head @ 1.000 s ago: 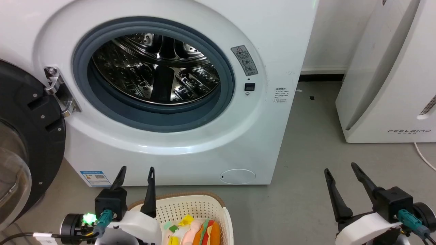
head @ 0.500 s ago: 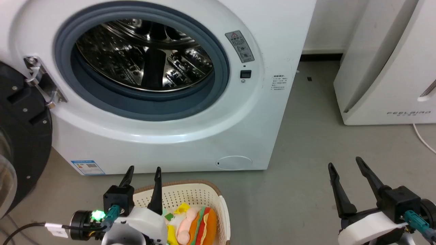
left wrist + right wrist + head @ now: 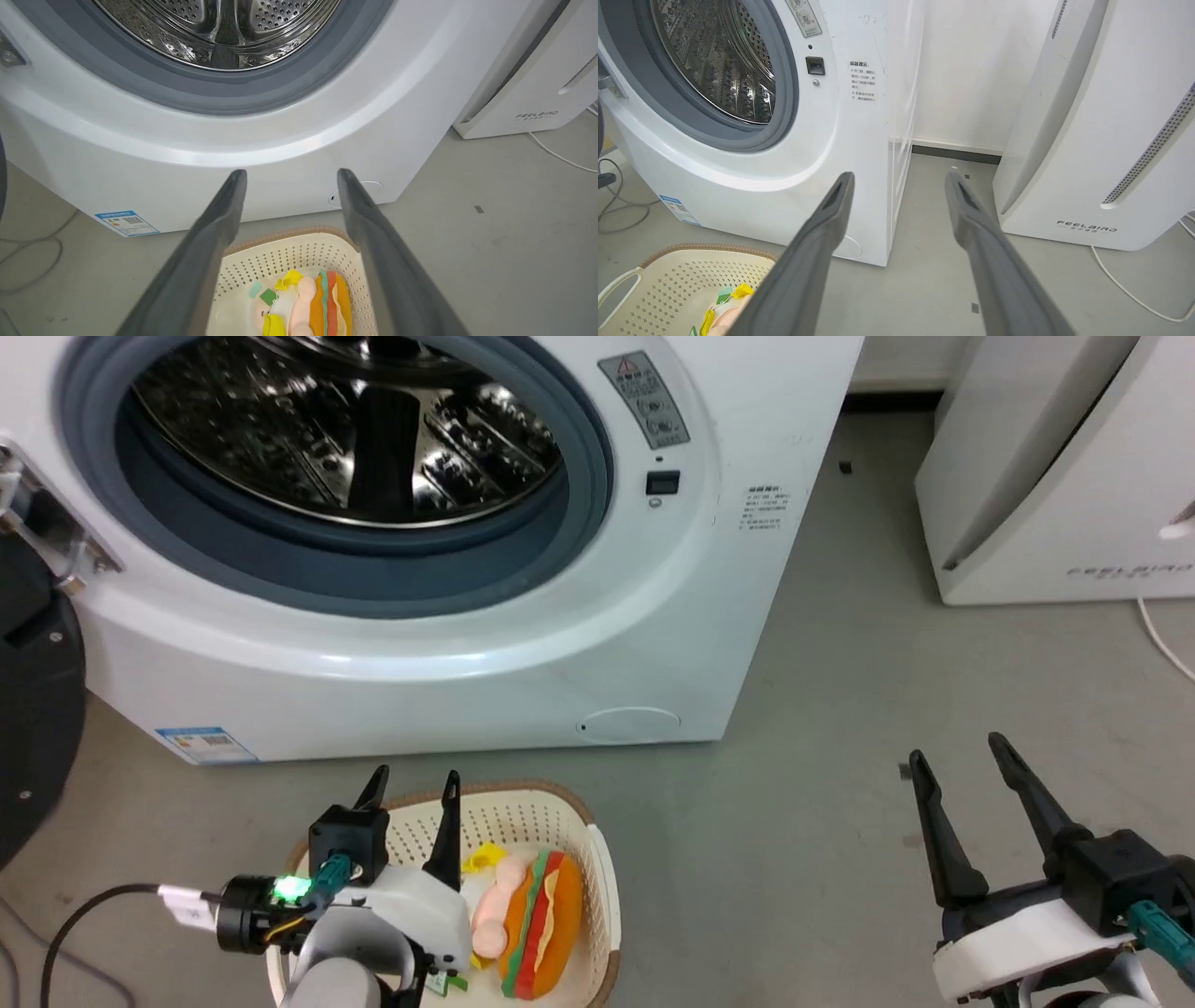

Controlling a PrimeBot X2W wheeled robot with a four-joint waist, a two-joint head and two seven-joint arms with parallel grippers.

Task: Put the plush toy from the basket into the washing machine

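The plush toy (image 3: 523, 919), a pink doll joined to an orange hamburger, lies in the cream basket (image 3: 597, 859) on the floor before the washing machine (image 3: 523, 635). Its door is swung open and the steel drum (image 3: 345, 439) is bare. My left gripper (image 3: 415, 782) hovers open above the basket's left half, fingers pointing at the washer. The left wrist view has the plush toy (image 3: 303, 308) low between its open fingers (image 3: 219, 233). My right gripper (image 3: 962, 751) is open over bare floor to the right. In the right wrist view the basket (image 3: 668, 280) sits at lower left.
The dark round door (image 3: 28, 747) hangs open at the far left. A white FEELBIRD appliance (image 3: 1055, 476) stands right of the washer, with a white cable (image 3: 1162, 644) on the grey floor (image 3: 840, 709) beside it. A black cable (image 3: 84, 915) trails from my left wrist.
The head camera has tilted down, so washer and appliance have slid up the picture and more of the basket and toy shows. Both grippers stay open.
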